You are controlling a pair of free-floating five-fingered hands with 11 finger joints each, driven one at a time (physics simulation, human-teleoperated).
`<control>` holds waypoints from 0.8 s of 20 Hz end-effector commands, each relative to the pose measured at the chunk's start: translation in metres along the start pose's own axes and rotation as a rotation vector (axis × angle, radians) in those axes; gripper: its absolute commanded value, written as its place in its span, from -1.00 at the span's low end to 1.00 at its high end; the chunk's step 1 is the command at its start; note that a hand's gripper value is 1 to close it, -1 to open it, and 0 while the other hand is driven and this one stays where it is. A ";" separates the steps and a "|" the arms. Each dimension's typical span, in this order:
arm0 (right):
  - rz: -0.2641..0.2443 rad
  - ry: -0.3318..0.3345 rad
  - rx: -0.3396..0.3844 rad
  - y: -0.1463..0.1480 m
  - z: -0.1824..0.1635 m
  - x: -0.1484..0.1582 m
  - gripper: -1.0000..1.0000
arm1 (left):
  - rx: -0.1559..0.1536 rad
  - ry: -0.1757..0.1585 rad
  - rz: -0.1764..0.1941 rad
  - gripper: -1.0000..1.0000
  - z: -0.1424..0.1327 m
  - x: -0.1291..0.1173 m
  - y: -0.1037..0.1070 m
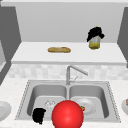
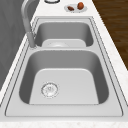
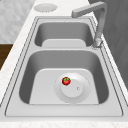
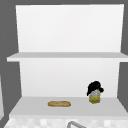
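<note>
**Sink and shelf: contents by depth**

Landmark: the sink (image 1: 111,100).

- Red ball (image 1: 67,114): at the sink's near rim, centre, in the front view.
- Left hand (image 1: 39,115): at the sink's near-left edge, beside the ball; whether its fingers are curled or straight cannot be told.
- Plate (image 3: 72,88): in the sink's right basin, bearing a small tomato (image 3: 66,80).
- Faucet (image 1: 72,72): at the sink's back rim, centre.
- Bread (image 1: 59,49): on the shelf (image 1: 32,53) behind and above the sink, left of centre.
- Jar (image 1: 94,42): on the same shelf, right of the bread, upright.
- Right hand (image 1: 95,32): on top of the jar, fingers curled round its upper part.
</note>
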 end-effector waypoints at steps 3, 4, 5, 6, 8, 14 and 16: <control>0.026 0.007 0.046 -0.016 -0.002 0.019 1.00 | 0.000 0.000 0.000 0.00 0.000 0.000 0.000; 0.052 0.012 0.053 -0.022 0.004 0.022 1.00 | 0.000 0.000 0.000 0.00 0.000 0.000 0.000; 0.065 0.022 0.059 -0.030 0.010 0.023 1.00 | 0.000 0.000 0.000 0.00 0.000 0.000 0.000; 0.075 0.028 0.063 -0.034 0.011 0.023 1.00 | 0.000 0.000 0.000 0.00 0.000 0.000 0.000; 0.085 0.001 0.073 -0.043 0.021 0.025 1.00 | 0.000 0.000 0.000 0.00 0.000 0.000 0.000; 0.055 0.036 0.081 -0.070 0.017 0.066 1.00 | 0.000 0.000 0.000 0.00 0.000 0.000 0.000; 0.039 0.040 0.083 -0.080 0.014 0.078 1.00 | 0.000 0.000 0.000 0.00 0.000 0.000 0.000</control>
